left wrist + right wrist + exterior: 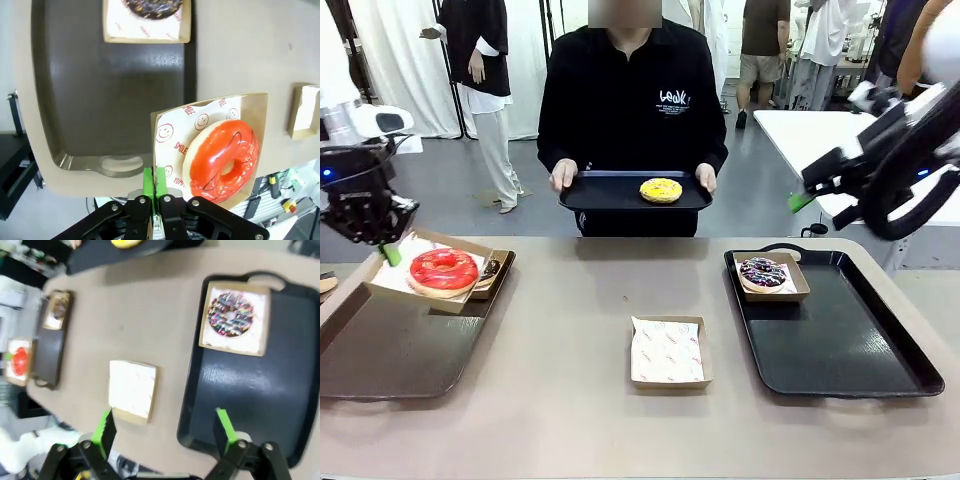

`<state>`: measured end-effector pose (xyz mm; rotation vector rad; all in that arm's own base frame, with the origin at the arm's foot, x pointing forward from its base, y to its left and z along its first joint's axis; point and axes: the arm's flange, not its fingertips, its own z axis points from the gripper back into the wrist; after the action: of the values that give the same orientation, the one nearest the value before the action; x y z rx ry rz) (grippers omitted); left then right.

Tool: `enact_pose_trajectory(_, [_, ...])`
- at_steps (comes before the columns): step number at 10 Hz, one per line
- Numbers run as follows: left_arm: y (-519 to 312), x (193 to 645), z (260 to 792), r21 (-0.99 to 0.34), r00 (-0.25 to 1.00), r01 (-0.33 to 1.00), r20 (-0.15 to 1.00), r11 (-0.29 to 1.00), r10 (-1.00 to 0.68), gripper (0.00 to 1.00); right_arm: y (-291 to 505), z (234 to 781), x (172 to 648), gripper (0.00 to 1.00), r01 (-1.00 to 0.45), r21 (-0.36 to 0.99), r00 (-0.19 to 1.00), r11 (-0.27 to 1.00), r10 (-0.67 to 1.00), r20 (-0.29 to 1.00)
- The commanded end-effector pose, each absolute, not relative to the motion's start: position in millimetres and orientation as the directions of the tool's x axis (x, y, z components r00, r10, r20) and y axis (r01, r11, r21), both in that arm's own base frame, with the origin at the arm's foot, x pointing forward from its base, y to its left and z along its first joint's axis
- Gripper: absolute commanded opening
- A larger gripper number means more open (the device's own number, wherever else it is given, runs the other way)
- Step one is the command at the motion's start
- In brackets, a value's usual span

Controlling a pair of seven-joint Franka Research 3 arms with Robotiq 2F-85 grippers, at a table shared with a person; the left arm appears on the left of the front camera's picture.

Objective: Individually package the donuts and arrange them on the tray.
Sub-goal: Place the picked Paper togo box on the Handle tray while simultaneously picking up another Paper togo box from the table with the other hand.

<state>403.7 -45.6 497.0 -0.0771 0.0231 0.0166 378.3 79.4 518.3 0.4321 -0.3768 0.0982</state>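
Left of frame, the left gripper [154,182] pinches the rim of a box [259,112] holding the red donut [444,270]. Upper right, the right gripper [164,426] gapes wide, holding nothing. The purple donut [762,272] sits boxed on the right tray [860,345]. The yellow donut [661,190] lies top centre on a person's tray [600,190].

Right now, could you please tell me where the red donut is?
In the front view, the red donut sits in a paper-lined box on the robot's left, gripped by the left jaws over the left tray, beside the chocolate donut.
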Motion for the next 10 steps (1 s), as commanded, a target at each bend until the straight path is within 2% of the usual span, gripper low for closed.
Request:
enact_pose_trajectory(1, [-25.6, 395.7, 486.4, -0.108, 0.999, -0.035, -0.034, 0.994, 0.031, 0.01, 101.0, 500.4, 396.9, 1.0, -0.108, 0.333, 0.94, 0.937, -0.014, 0.341])
enact_pose_trajectory(5, [10.5, 405.3, 463.1, -0.055, 0.993, -0.091, -0.086, 0.994, 0.086, 0.01, 103.5, 481.1, 410.0, 1.0, -0.086, 0.366, 0.959, 0.927, -0.022, 0.281])
enact_pose_trajectory(10, [4.8, 400.3, 464.1, -0.067, 0.991, -0.104, -0.093, 0.992, 0.097, 0.01, 108.9, 477.9, 401.8, 1.0, -0.111, 0.34, 0.951, 0.934, 0.001, 0.309])
